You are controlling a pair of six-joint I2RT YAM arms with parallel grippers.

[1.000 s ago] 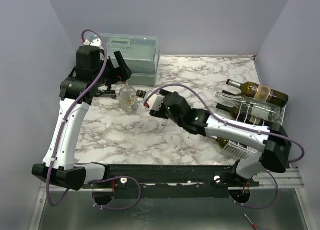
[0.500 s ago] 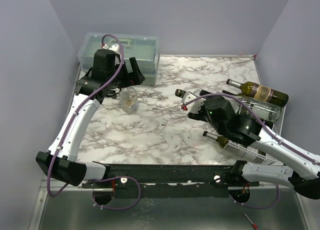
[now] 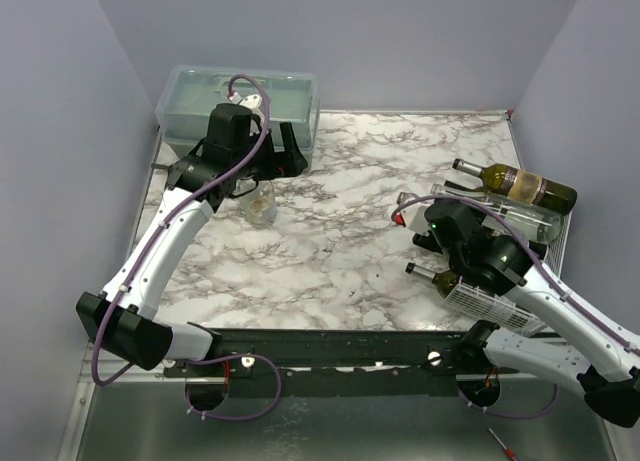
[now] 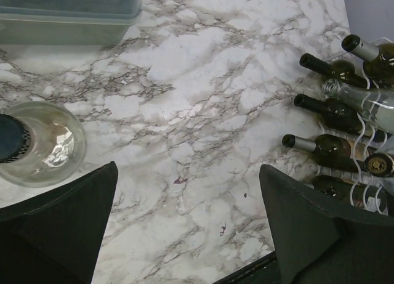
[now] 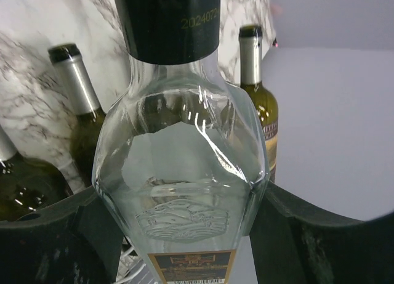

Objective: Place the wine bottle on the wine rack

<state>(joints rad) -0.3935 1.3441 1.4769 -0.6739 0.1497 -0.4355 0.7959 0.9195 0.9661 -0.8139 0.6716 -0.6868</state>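
In the right wrist view, a clear glass wine bottle (image 5: 181, 173) with a black cap and a dark label fills the frame. My right gripper (image 5: 181, 191) is shut on its shoulder, one finger on each side. From above, the right gripper (image 3: 420, 226) hangs just left of the white wire wine rack (image 3: 482, 299), and the arm hides most of the held bottle. My left gripper (image 3: 283, 159) is open and empty over the marble in front of the toolbox. In its wrist view, the left gripper (image 4: 188, 191) has a squat clear flask (image 4: 43, 142) to its left.
A translucent grey-green toolbox (image 3: 240, 101) stands at the back left. The squat flask (image 3: 260, 203) stands upright in front of it. The rack holds a green labelled bottle (image 3: 515, 184), a long clear one (image 3: 500, 216) and a dark one (image 3: 440, 279). Green bottles (image 5: 71, 81) lie behind the held one.
My right arm has carried the clear bottle from the middle of the table rightward to the rack. My left arm has moved a little to the right, still open.
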